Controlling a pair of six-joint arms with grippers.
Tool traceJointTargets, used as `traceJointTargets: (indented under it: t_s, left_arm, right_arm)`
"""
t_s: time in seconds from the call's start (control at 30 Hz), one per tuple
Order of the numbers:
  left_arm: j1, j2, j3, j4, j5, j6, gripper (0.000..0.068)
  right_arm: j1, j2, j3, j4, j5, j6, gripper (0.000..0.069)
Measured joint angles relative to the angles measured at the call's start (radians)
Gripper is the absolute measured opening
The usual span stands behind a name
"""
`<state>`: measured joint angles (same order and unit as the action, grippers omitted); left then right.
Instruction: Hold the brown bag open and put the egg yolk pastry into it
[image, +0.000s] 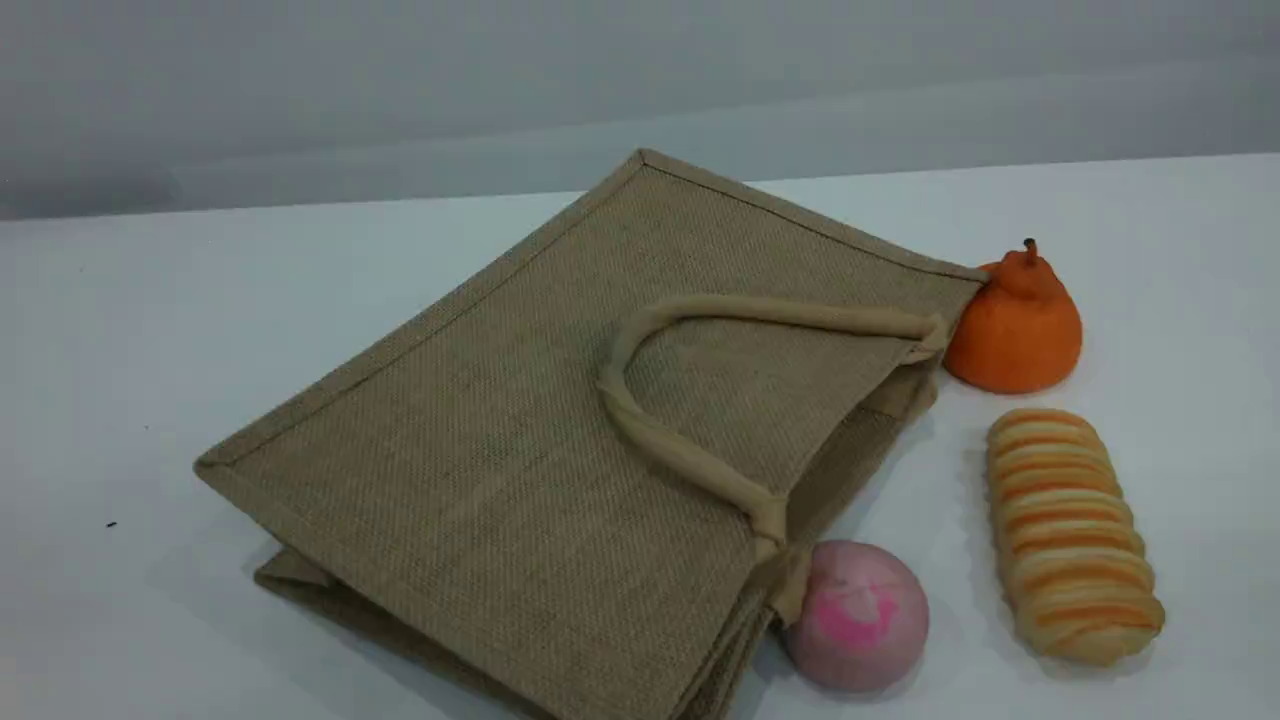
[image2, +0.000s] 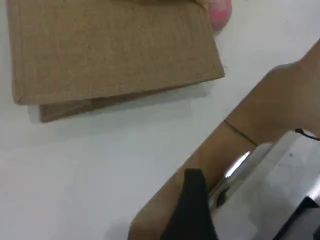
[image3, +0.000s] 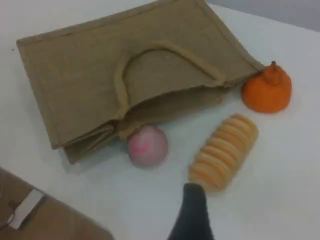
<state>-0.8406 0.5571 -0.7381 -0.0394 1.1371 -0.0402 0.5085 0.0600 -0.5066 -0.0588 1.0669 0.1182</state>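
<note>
The brown bag (image: 500, 450) lies flat on its side on the white table, mouth towards the right, one beige handle (image: 690, 462) resting on its upper face. The right wrist view looks down on the bag (image3: 85, 75) from above, and the left wrist view catches its bottom corner (image2: 110, 50). No egg yolk pastry shows in any view. Neither arm appears in the scene view. Each wrist view shows a single black fingertip, the left gripper's (image2: 192, 205) in front of a brown surface and the right gripper's (image3: 192, 215) above bare table, both away from the bag, with nothing held.
A pink-marked round bun (image: 858, 615) touches the bag's mouth corner. A long striped loaf (image: 1070, 535) lies to its right, and an orange pear-shaped piece (image: 1015, 325) sits by the bag's far corner. A brown board with metal parts (image2: 260, 125) lies beside the left gripper.
</note>
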Motion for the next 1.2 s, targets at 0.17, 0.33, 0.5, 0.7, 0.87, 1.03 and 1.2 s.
traceJointTargets:
  t_s: [0.17, 0.33, 0.5, 0.7, 0.87, 1.03, 1.2]
  left_arm:
    - [0.0, -0.156, 0.11, 0.05, 0.002, -0.051, 0.0559]
    - [0.0, -0.265, 0.174, 0.073, 0.002, -0.089, 0.0559]
    - [0.0, -0.341, 0.208, 0.071, -0.004, -0.101, 0.0559]
    - [0.001, -0.361, 0.208, 0.07, -0.032, -0.101, 0.0559]
    - [0.001, -0.361, 0.233, 0.07, -0.058, -0.089, 0.0559]
    - [0.001, -0.361, 0.232, 0.066, -0.06, -0.044, 0.0559]
    - [0.001, -0.361, 0.231, 0.063, -0.059, -0.04, 0.0559]
  right_arm:
    - [0.0, 0.0, 0.0, 0.0, 0.0, 0.0, 0.0518]
    - [-0.005, 0.0, 0.0, 0.0, 0.0, 0.0, 0.0518]
    - [-0.127, 0.0, 0.0, 0.0, 0.0, 0.0, 0.0518]
    - [-0.375, -0.002, 0.0, 0.0, 0.0, -0.001, 0.0518]
    - [-0.529, -0.051, 0.0, 0.001, 0.0, -0.001, 0.0518]
    - [-0.549, -0.061, 0.0, 0.004, 0.0, -0.001, 0.0518]
    - [-0.548, -0.06, 0.0, 0.009, 0.0, -0.001, 0.0518]
